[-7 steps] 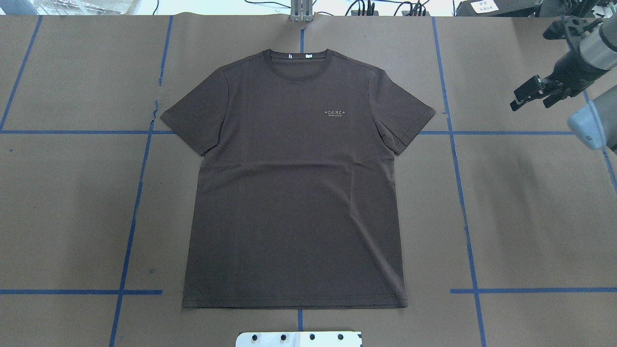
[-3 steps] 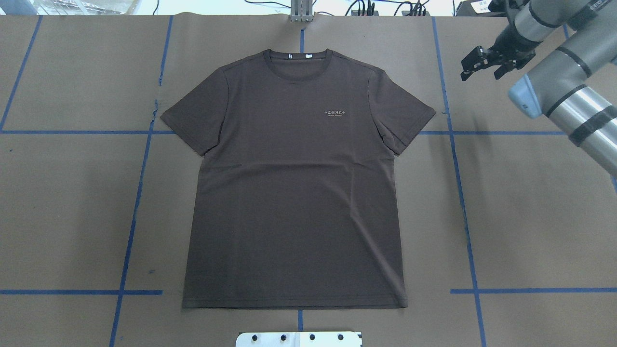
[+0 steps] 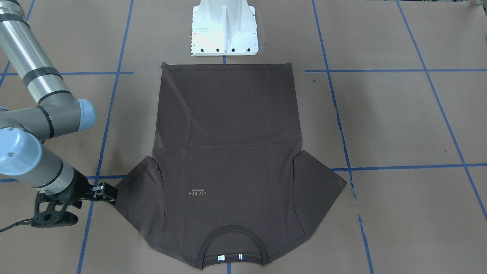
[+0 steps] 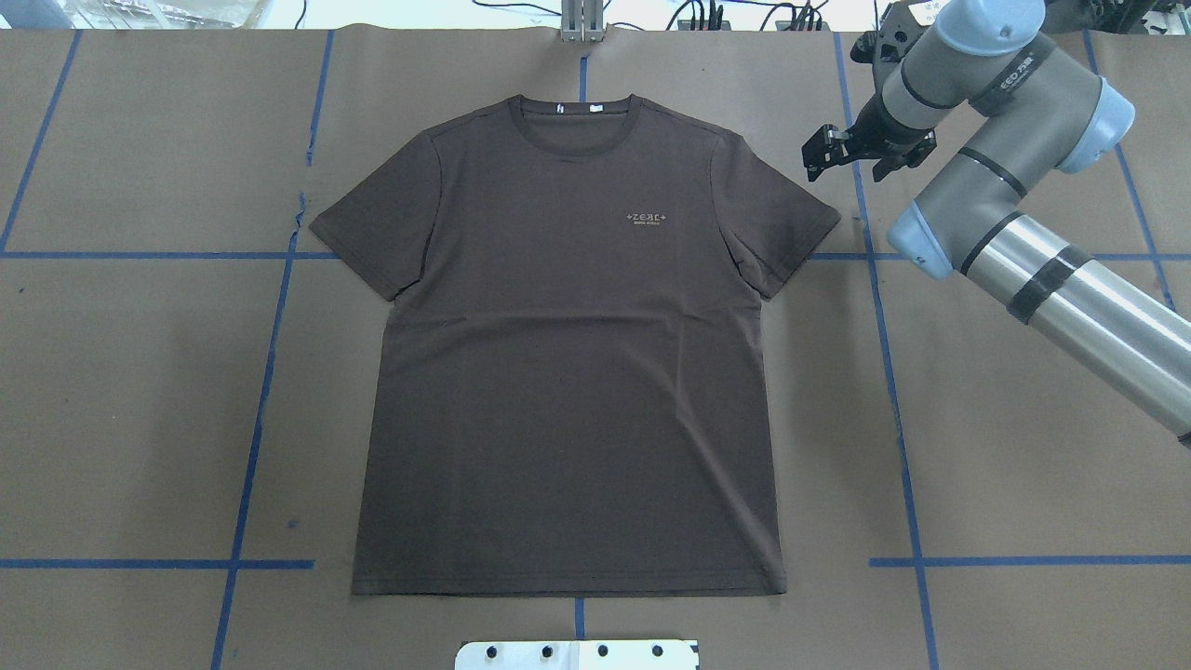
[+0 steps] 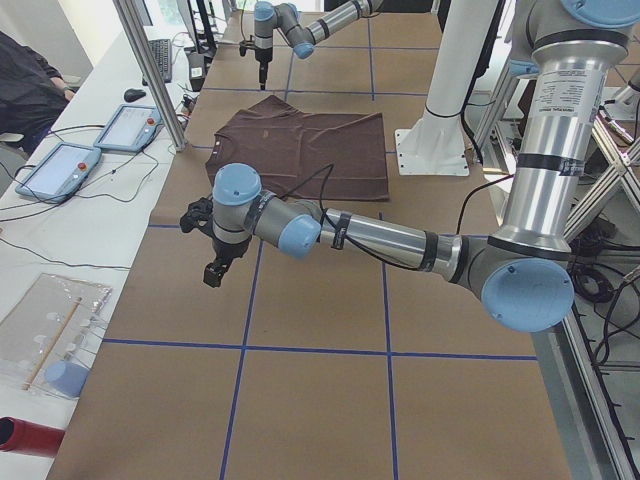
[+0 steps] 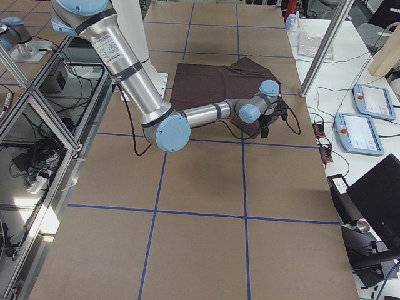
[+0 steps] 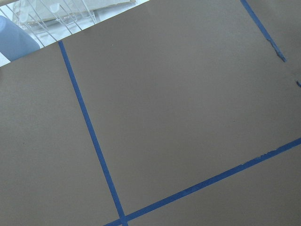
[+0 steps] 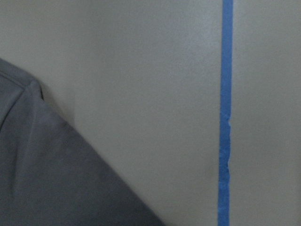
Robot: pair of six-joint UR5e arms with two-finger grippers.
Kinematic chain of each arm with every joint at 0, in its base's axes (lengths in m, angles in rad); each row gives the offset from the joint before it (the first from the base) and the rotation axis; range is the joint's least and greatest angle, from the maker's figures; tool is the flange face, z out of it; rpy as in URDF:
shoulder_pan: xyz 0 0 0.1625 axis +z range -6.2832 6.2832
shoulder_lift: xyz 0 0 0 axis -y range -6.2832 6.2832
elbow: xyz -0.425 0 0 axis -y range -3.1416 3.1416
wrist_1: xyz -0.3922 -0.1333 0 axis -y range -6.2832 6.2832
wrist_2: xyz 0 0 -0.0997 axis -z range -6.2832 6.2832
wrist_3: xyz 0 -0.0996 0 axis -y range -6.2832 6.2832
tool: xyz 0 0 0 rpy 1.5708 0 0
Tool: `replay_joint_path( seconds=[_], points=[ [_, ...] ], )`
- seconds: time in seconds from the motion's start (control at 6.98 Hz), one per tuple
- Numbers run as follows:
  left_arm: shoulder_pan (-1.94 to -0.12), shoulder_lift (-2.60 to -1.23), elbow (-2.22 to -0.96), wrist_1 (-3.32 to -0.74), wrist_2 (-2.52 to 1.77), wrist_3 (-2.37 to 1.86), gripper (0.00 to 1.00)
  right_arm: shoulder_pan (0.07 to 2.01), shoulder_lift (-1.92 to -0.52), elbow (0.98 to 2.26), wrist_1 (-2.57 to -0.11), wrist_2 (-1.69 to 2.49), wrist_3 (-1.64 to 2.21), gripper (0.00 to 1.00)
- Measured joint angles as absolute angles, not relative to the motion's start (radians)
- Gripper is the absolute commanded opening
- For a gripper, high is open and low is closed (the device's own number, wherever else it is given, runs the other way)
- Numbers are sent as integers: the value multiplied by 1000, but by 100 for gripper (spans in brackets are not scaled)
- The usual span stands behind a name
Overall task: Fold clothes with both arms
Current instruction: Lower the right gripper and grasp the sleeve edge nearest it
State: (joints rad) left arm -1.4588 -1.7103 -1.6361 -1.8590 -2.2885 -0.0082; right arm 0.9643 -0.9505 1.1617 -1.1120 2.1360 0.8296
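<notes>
Brown paper covered the desk, crossed by blue tape lines; tablets lay on a white side desk at that view's left. The T-shirt lay flat at frame centre, collar toward the top. The right hand, fingers spread and empty, hung at upper right, just beside the sleeve. The left hand hung over bare paper, well apart from the shirt; released or clenched, I cannot tell.

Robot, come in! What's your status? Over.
Right gripper open, empty, beside the T-shirt sleeve. Left gripper away from the shirt, open or shut unclear. T-shirt flat, unfolded. Nothing lying on it.
</notes>
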Motion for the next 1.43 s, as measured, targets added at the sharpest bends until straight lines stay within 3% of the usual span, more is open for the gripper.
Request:
replay_joint_path(
  seconds=[1.0,1.15,1.43],
  points=[
    [-1460,-1710,-1630,-1859,-2289,-8,100,916,-927,1105,-1116,2103,851,97],
    [-1460,-1709,-1630,-1859,-2289,-8,100,916,-930,1105,-1118,2116,850,94],
    [-1459,-1709,-1631,-1859,-2289,-8,100,918,-937,1104,-1119,2139,851,73]
  ],
)
